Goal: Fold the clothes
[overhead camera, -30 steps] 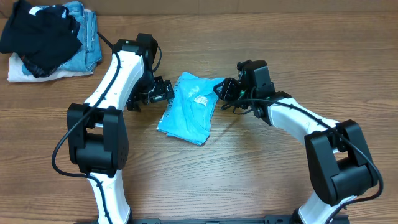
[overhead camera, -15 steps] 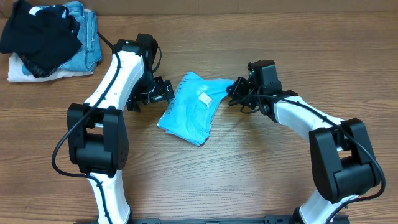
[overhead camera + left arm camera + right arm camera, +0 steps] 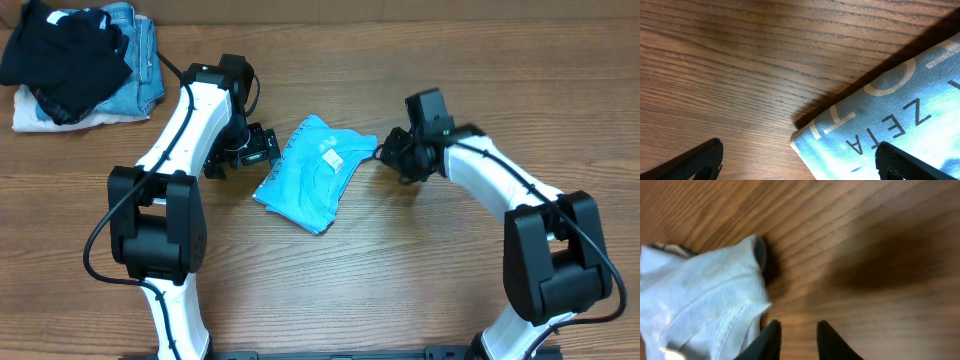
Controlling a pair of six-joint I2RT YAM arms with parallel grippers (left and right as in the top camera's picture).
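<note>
Looking over the feeds, I judged the folding nearly done; the T-shirt point(image 3: 312, 175) lay on the tabletop point(image 3: 400, 260) as a compact, layered bundle between the two pincers. The left pincer point(image 3: 272, 150) stood wide, holding nothing, with the shirt's lettered edge just beside its tips; the right pincer point(image 3: 386, 150) showed only a narrow gap with bare wood in it, gripping nothing, and the ribbed corner point(image 3: 735, 315) lay just to one side of its tips. The bundle sat skewed, that corner stretched toward the right pincer; I reckoned the next move called for squaring it or drawing both arms clear; a careless nudge could undo the layers. The black garment point(image 3: 60, 50) lay well beyond the left pincer.
</note>
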